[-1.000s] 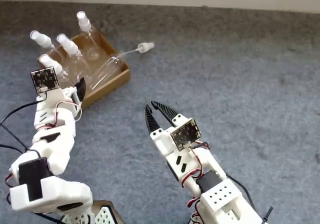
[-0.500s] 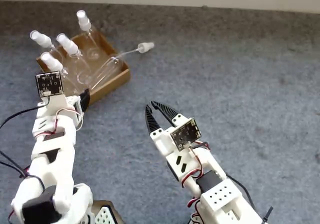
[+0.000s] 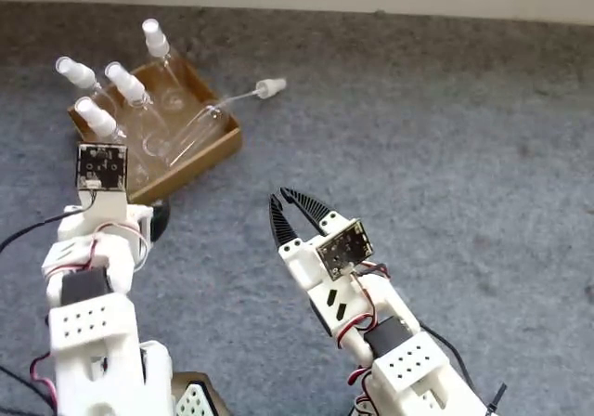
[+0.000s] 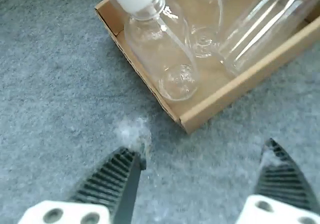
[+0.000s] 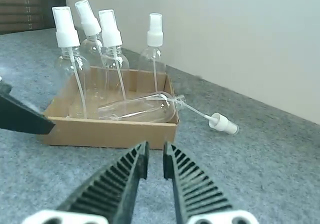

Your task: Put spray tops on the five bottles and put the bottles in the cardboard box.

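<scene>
A cardboard box (image 3: 200,163) sits at the far left with several clear bottles upright in it, each capped with a white spray top (image 3: 123,80). One more bottle (image 3: 200,128) lies on its side, neck over the rim, its spray top (image 3: 270,87) pulled out on the carpet. My left gripper (image 3: 153,214) hovers open just before the box's near corner (image 4: 240,86), with nothing between its fingers. My right gripper (image 3: 278,194) is slightly open and empty mid-table, pointing at the box (image 5: 110,132) and the lying bottle (image 5: 137,109).
Grey carpet covers the table, bare to the right of the loose spray top (image 5: 223,124). A pale wall runs along the far edge. One black finger of the left arm (image 5: 20,116) shows beside the box.
The left arm has drawn back from the box toward the near edge, gripper still open. The right arm and the bottles have not moved.
</scene>
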You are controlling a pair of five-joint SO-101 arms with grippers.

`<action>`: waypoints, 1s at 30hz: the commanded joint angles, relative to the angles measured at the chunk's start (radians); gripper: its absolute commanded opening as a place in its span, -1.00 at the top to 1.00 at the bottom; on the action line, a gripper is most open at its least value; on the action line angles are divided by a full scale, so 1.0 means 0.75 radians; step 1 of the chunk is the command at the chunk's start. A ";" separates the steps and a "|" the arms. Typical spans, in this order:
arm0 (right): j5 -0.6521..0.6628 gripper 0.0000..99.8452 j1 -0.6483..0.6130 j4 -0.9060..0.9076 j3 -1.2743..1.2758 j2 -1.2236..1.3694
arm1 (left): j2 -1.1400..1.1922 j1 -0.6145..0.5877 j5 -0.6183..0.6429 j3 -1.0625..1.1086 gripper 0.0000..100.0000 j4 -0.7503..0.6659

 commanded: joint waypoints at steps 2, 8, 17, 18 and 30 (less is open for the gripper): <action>0.010 0.90 0.019 0.013 0.222 -0.005 | -0.334 0.028 -0.176 -0.024 0.36 0.360; 0.008 0.90 0.021 0.013 0.222 -0.005 | -0.435 0.101 -0.190 -0.144 0.36 0.604; 0.008 0.90 0.150 0.011 0.222 -0.013 | -0.073 0.398 -0.192 -0.533 0.36 0.786; 0.008 0.90 0.150 0.011 0.222 -0.013 | 0.005 0.402 -0.192 -0.588 0.36 0.786; 0.008 0.90 0.152 0.013 0.222 -0.005 | 0.889 0.404 -0.188 -1.288 0.36 0.796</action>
